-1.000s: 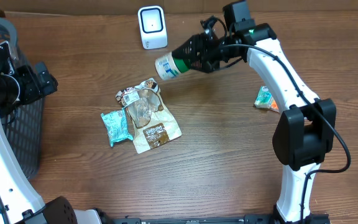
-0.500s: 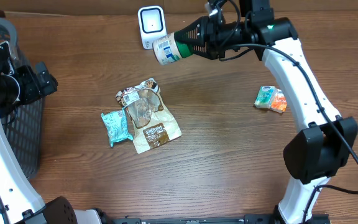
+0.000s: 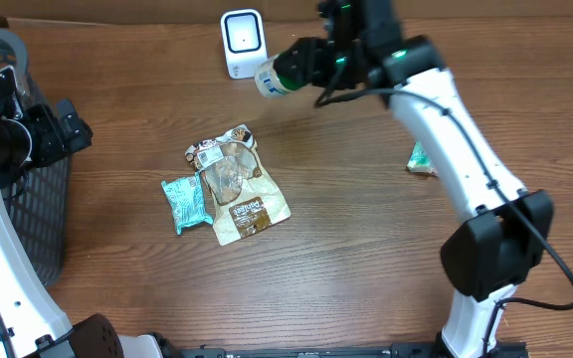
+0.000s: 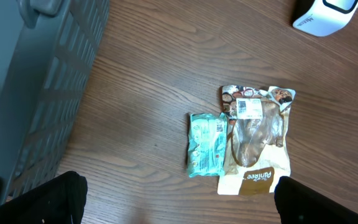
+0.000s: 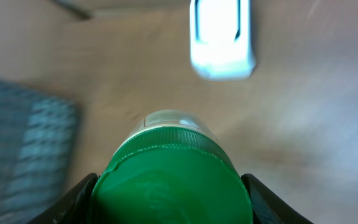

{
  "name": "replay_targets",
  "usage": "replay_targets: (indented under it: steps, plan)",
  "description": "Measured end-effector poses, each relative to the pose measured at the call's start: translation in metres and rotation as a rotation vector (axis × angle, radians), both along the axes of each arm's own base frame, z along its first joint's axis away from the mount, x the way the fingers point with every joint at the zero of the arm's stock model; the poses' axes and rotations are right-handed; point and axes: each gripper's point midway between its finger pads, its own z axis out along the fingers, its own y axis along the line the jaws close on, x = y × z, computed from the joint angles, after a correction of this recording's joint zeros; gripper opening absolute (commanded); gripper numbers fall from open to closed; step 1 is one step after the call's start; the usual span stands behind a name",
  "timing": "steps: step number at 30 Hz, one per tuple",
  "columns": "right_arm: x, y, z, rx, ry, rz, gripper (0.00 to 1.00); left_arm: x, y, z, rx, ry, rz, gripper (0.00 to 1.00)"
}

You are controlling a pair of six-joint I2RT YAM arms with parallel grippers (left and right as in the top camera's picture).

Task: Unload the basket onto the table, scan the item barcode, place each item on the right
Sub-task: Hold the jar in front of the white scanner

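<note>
A: What is changed in the last second?
B: The bottle (image 3: 272,79) is carried by the right tool (image 3: 298,68) from over open bench (image 3: 366,249) up to the scanner (image 3: 243,42). Half a second back it is already level with the scanner. Since then the wrist is turned, so the bottle is seen shortened from overhead.
A: Grip state?
B: The right tool is partly spread and pinching the bottle at its green-cap end. Both fingers (image 5: 76,202) are seen flanking the cap in the wrist view. No slip is noted.
A: Where is the scanner from the tool?
B: Straight ahead, past the bottle's far end, and near. The two are not seen touching. The wrist picture is smeared, so the move is judged unfinished.
A: Barcode lined up?
B: Cannot be told. No barcode is made out in any view, only blue print on a white label. The presenting stage is judged reached, but a scan is not confirmed. A small roll about the bottle's axis is probably needed if no read is given.
A: Left side?
B: The left tool (image 4: 180,199) is spread wide with nothing between its fingers, parked beside the basket (image 3: 48,199). It is unchanged. A teal packet (image 4: 207,144) and a brown pouch (image 4: 257,149) are lying ahead of it on the bench, untouched.
A: Risk?
B: A round body is pinched near one end. Swing at the far end is to be expected if the wrist is rolled fast.
</note>
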Motion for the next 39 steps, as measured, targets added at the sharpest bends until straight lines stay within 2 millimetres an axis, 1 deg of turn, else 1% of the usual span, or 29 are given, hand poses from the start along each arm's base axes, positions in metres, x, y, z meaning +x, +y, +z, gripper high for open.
replay_targets:
  steps: [2, 7, 8, 10, 11, 12, 13, 16, 21, 24, 27, 30, 33, 39]
  plan:
    - [0.011, 0.015, 0.011, -0.1, -0.165, -0.008, 0.2, 0.0, 0.0, 0.0, 0.0, 0.0, 0.0, 1.0]
    - [0.033, 0.059, 0.048, -0.279, -0.562, 0.009, 0.15, 0.0, 0.0, 0.0, 0.0, 0.0, 0.0, 0.99]
    - [0.039, 0.068, 0.051, -0.316, -0.641, 0.02, 0.15, 0.0, 0.0, 0.0, 0.0, 0.0, 0.0, 0.99]
    - [0.052, 0.079, 0.052, -0.392, -0.764, 0.041, 0.15, 0.0, 0.0, 0.0, 0.0, 0.0, 0.0, 0.99]
    - [0.058, 0.083, 0.049, -0.426, -0.81, 0.051, 0.15, 0.0, 0.0, 0.0, 0.0, 0.0, 0.0, 1.0]
    - [0.068, 0.085, 0.04, -0.484, -0.862, 0.063, 0.15, 0.0, 0.0, 0.0, 0.0, 0.0, 0.0, 1.0]
    - [0.075, 0.086, 0.038, -0.511, -0.902, 0.064, 0.15, 0.0, 0.0, 0.0, 0.0, 0.001, 0.0, 1.0]
    - [0.1, 0.086, 0.017, -0.624, -1.014, 0.073, 0.18, 0.0, 0.0, 0.0, 0.0, 0.0, 0.0, 1.0]
    - [0.13, 0.074, -0.026, -0.809, -1.112, 0.126, 0.2, 0.0, 0.0, 0.0, 0.0, 0.0, 0.0, 1.0]
    - [0.142, 0.063, -0.048, -0.889, -1.124, 0.177, 0.2, 0.0, 0.0, 0.0, 0.0, 0.0, 0.0, 0.99]
    - [0.149, 0.053, -0.056, -0.926, -1.133, 0.198, 0.19, 0.0, 0.0, 0.0, 0.0, 0.0, 0.0, 1.0]
    - [0.152, 0.051, -0.055, -0.934, -1.153, 0.209, 0.19, 0.0, 0.0, 0.0, 0.0, 0.0, 0.0, 1.0]
    - [0.151, 0.056, -0.049, -0.92, -1.185, 0.213, 0.19, 0.0, 0.0, 0.0, 0.0, 0.0, 0.0, 1.0]
    - [0.143, 0.071, -0.049, -0.901, -1.209, 0.253, 0.19, 0.0, 0.0, 0.0, 0.0, 0.0, 0.0, 1.0]
